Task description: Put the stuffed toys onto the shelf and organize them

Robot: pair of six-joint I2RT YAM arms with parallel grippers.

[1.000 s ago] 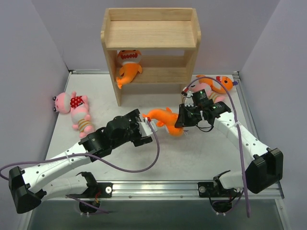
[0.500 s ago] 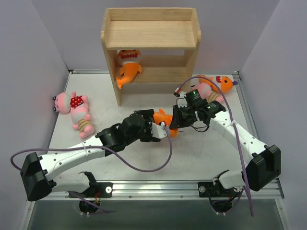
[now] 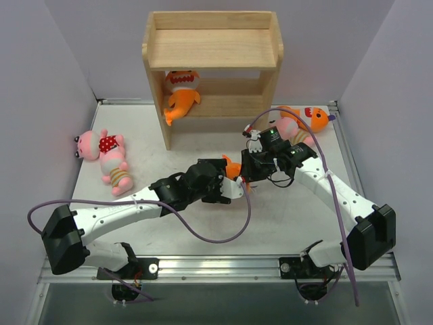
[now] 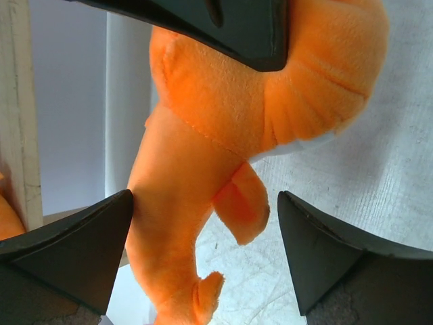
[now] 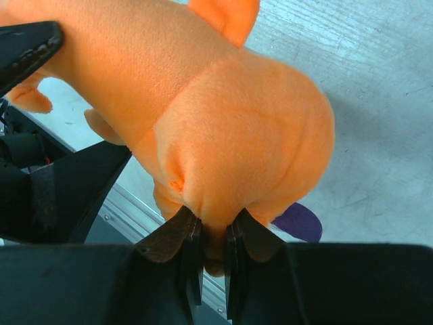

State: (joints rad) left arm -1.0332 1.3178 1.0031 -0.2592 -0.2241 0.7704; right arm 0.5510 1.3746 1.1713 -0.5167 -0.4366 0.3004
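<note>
Top external: at desk centre, left jaws have moved in, spread around the orange fish (image 3: 231, 166) that right jaws pinch. Left wrist: fish between wide jaws. Right wrist: jaws nip its fabric. Handover likely, shelf (image 3: 212, 49) next.

no readable text, no labels, no brand marks, no numbers

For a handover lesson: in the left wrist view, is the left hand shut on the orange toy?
No, the left hand is wide open, fingers either side of the orange toy.
</note>
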